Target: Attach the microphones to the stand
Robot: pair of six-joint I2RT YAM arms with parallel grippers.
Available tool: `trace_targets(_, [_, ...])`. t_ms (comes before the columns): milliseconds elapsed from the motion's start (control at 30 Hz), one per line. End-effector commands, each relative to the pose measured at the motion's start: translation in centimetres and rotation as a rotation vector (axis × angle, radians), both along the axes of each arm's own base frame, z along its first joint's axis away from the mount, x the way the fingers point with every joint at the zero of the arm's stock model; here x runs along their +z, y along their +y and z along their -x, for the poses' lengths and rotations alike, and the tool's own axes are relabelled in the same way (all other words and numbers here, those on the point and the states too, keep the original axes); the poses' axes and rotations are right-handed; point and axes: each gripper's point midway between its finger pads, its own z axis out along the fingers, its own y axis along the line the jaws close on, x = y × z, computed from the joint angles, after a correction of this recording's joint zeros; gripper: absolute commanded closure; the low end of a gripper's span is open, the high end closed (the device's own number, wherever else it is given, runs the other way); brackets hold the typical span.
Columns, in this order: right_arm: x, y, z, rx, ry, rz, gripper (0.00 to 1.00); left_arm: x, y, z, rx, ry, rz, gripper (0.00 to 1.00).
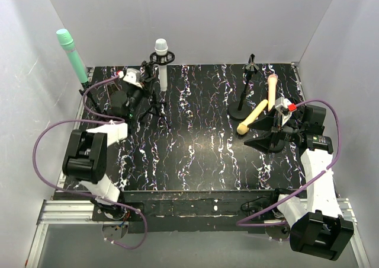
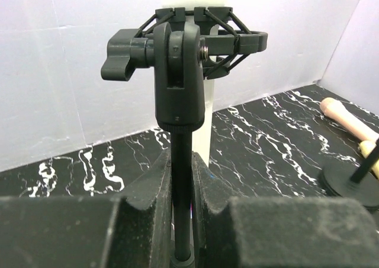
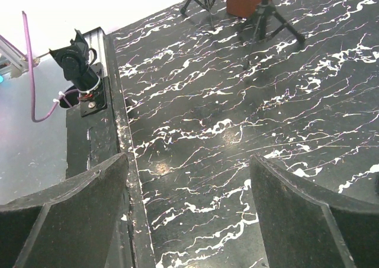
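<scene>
The white microphone (image 1: 161, 63) stands upright in the black shock mount of a tripod stand (image 1: 156, 105) at the back left. My left gripper (image 1: 148, 99) is shut on that stand's pole (image 2: 182, 185), below the mount (image 2: 189, 40); the white microphone (image 2: 206, 123) shows behind it. The mint green microphone (image 1: 72, 54) stands clipped on a stand at the far left edge. The yellow microphone (image 1: 253, 117) and the peach-pink microphone (image 1: 272, 90) lie by a round-base stand (image 1: 244, 105) on the right. My right gripper (image 1: 262, 140) is open and empty (image 3: 189, 161), just in front of them.
The round-base stand carries an empty clip (image 1: 251, 66) on top. The tripod's legs (image 3: 260, 19) show far ahead in the right wrist view. The table's near edge rail (image 3: 121, 137) runs under my right gripper's left finger. White walls close in the table.
</scene>
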Motion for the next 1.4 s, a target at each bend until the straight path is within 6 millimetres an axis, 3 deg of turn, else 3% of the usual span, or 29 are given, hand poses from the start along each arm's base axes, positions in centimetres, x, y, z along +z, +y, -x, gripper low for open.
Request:
trace_targets(0, [0.3,0.0,0.1,0.007,-0.025,-0.001,0.11,5.1,0.2,-2.3,-0.064,-0.193,0.041,1.0])
trace_targets(233, [0.2,0.0,-0.1,0.004,-0.021,0.004,0.11,3.0,0.2,-5.0,-0.12,-0.179,-0.009,1.0])
trace_targets(567, [0.2,0.0,-0.1,0.007,-0.018,0.0,0.1,-0.8,1.0,-3.6,-0.147,-0.093,-0.095,1.0])
trace_targets(767, [0.2,0.0,0.0,0.006,-0.023,0.002,0.1,-1.7,2.1,-3.5,-0.122,-0.047,-0.054,0.98])
trace_targets(1367, [0.4,0.1,0.3,0.012,-0.032,-0.001,0.1,-0.6,2.4,-2.6,-0.124,-0.019,-0.045,0.61])
